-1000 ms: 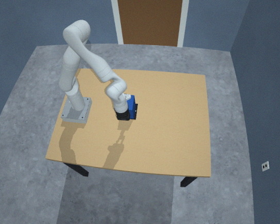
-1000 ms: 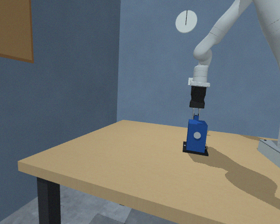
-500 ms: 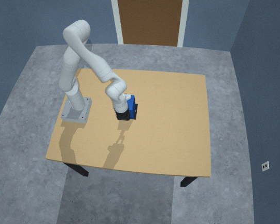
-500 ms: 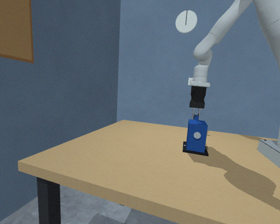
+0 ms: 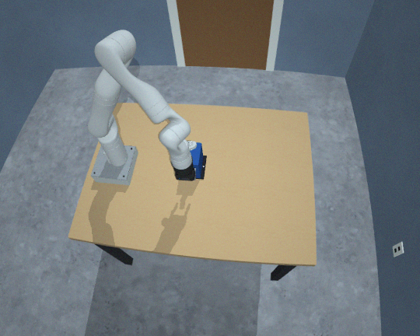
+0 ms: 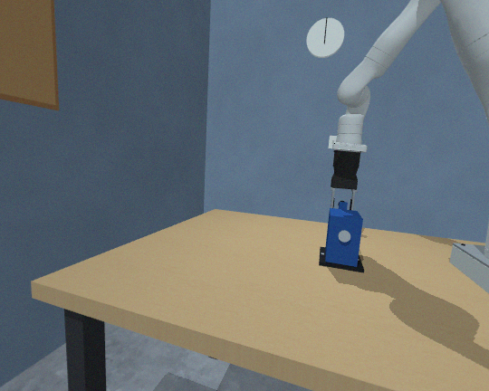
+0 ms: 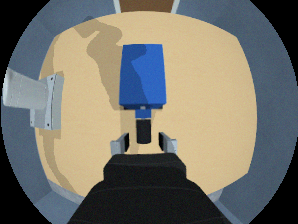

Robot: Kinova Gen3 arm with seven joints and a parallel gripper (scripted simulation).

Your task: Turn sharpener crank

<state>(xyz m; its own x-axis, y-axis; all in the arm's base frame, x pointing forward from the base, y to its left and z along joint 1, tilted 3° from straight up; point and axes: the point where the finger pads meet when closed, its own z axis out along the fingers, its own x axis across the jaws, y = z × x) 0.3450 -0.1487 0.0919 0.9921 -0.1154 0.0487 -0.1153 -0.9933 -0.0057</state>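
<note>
The blue sharpener [image 6: 343,242] stands upright on a black base on the wooden table; it also shows in the overhead view [image 5: 197,160] and the wrist view [image 7: 143,75]. Its dark crank handle [image 7: 143,128] sticks out toward the gripper, and a short blue stem [image 6: 342,205] rises just above the body's top. My gripper [image 7: 143,139] points straight down over the sharpener. The fingers are open and stand apart on either side of the crank handle without touching it. In the side view the gripper [image 6: 341,204] has its two thin fingers straddling the handle.
The arm's grey base plate [image 5: 114,168] is bolted to the table's left side and also shows in the wrist view [image 7: 33,99]. A door [image 5: 225,33] stands behind the table. The sharpener sits near the table's middle, away from the edges.
</note>
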